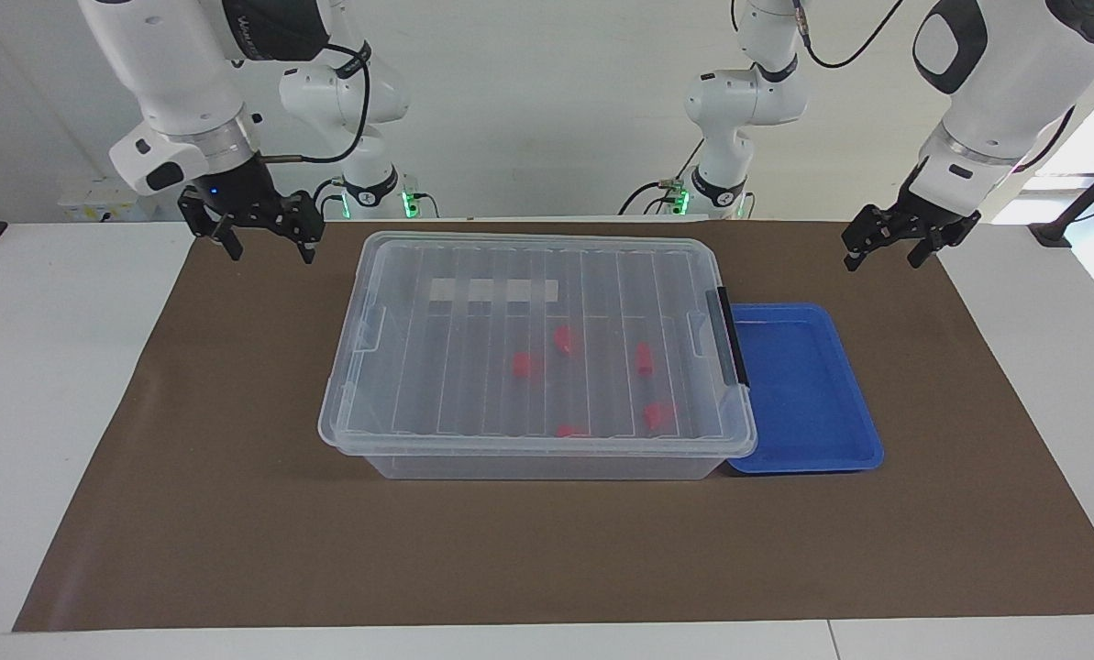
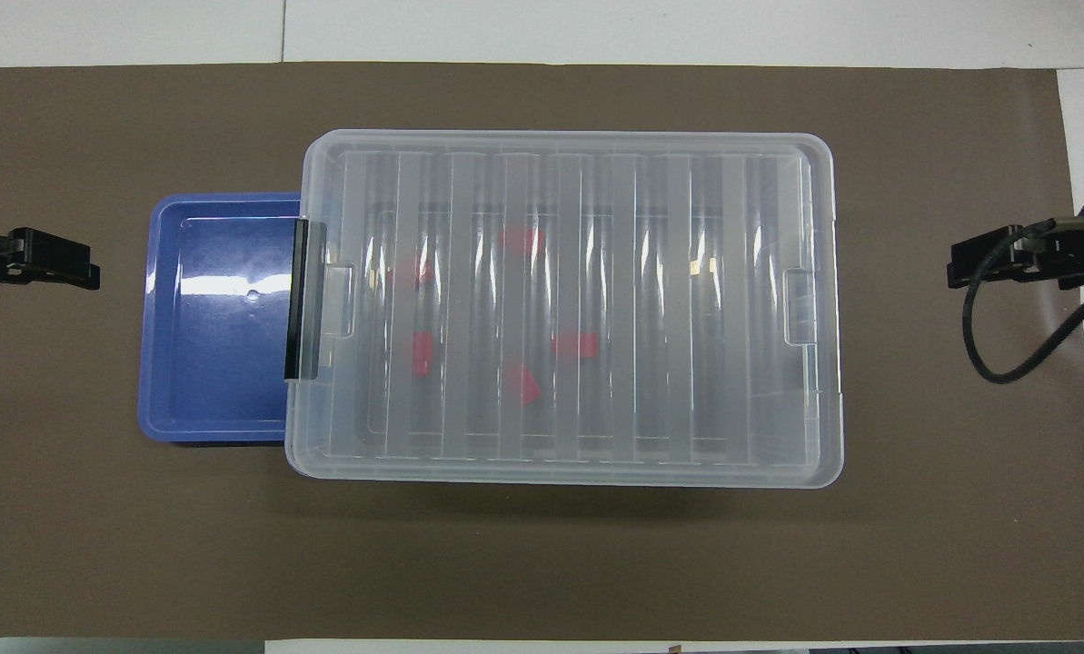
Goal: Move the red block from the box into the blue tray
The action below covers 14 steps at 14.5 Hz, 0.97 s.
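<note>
The box (image 1: 473, 367) (image 2: 669, 309), a clear bin with its ribbed lid on, stands mid-table. Several red blocks (image 1: 526, 365) (image 2: 575, 344) lie inside and show through the lid. The blue tray (image 1: 803, 394) (image 2: 214, 363) sits against the box's black latch (image 1: 732, 337) at the left arm's end, with nothing in it. My right gripper (image 1: 270, 251) (image 2: 955, 262) hangs open over the mat beside the box's corner at the right arm's end. My left gripper (image 1: 881, 260) (image 2: 87, 272) waits open over the mat beside the tray. Neither touches anything.
A brown mat (image 1: 235, 513) covers the table under the box and tray, with white tabletop (image 1: 51, 367) at both ends. A black cable (image 2: 1005, 363) loops down from the right wrist.
</note>
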Available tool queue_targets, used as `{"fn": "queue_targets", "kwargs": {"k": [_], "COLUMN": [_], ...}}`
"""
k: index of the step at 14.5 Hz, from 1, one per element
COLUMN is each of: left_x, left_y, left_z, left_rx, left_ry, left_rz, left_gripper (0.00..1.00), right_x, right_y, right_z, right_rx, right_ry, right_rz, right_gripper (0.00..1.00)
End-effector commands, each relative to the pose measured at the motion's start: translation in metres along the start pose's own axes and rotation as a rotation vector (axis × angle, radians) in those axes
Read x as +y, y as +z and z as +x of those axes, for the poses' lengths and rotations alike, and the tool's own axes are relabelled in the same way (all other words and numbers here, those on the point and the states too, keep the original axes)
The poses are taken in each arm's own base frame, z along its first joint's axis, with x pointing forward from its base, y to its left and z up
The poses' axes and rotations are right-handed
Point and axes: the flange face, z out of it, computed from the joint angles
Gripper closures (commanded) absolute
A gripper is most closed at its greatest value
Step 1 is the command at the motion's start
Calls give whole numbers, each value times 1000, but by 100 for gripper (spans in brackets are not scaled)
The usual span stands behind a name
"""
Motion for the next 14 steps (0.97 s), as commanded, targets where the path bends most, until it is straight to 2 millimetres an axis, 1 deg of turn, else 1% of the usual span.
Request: {"fn": "queue_targets", "kwargs": {"k": [1,4,7,9,10,12,14], "left_x": [-3,-3,-3,-3,-3,-3,-3], "left_y": [-4,-4,-4,-4,-4,-4,-4], "left_z": [-2,-2,-2,-2,-2,-2,-2], "left_rx": [-5,-5,-5,-5,-5,-5,-5], "left_ry": [-1,1,-1,-1,-1,1,1], "left_rz": [10,10,10,10,10,10,10], "left_gripper": [0,0,0,0,0,0,0], "right_x": [-28,-50,-63,-62,-57,-52,-39], "right_y": [16,39,74,94,100,114,129], "right_z": [18,29,26,19,18,6,1], "right_rx": [9,19,-2,-43,-51,-76,-73], "right_ry": [35,78,62,59,61,53,47], "right_rz": [16,30,27,11,3,-11,-14], "right_gripper": [0,0,0,0,0,0,0]}}
